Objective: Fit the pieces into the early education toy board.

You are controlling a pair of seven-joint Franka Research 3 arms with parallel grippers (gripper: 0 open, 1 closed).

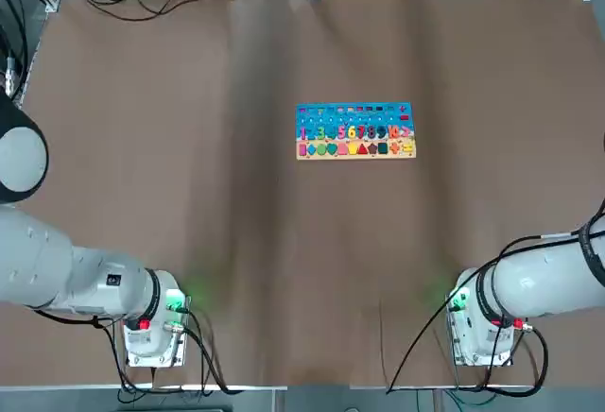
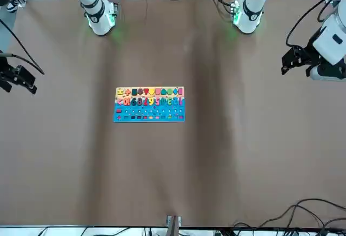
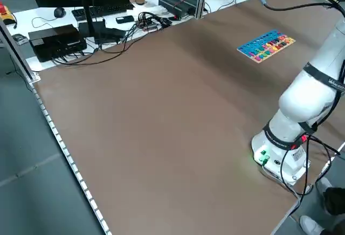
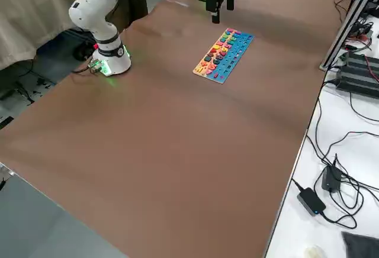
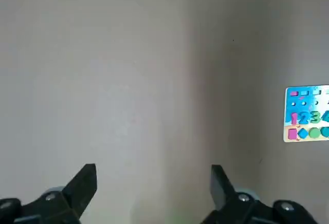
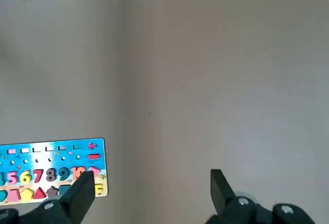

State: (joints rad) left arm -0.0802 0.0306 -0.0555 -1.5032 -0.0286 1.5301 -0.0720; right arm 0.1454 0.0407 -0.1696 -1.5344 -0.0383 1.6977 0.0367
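Toy board [image 1: 355, 149] lies flat mid-surface [image 1: 236, 242], most pieces [image 6: 39, 193] seated; left jaws [image 5: 154, 193] and right jaws [image 6: 154, 196], both parted and empty, hang over the near side, 0 pieces gripped; next, probably, a loose piece must be located and approached.

The table [image 1: 255, 270] has a smooth, matt brown surface. The board [image 1: 355, 113] looks like printed wood, a little glossy. The arm covers [image 3: 302, 97] look like smooth white plastic. The curtain [image 4: 32, 15] is soft cloth.
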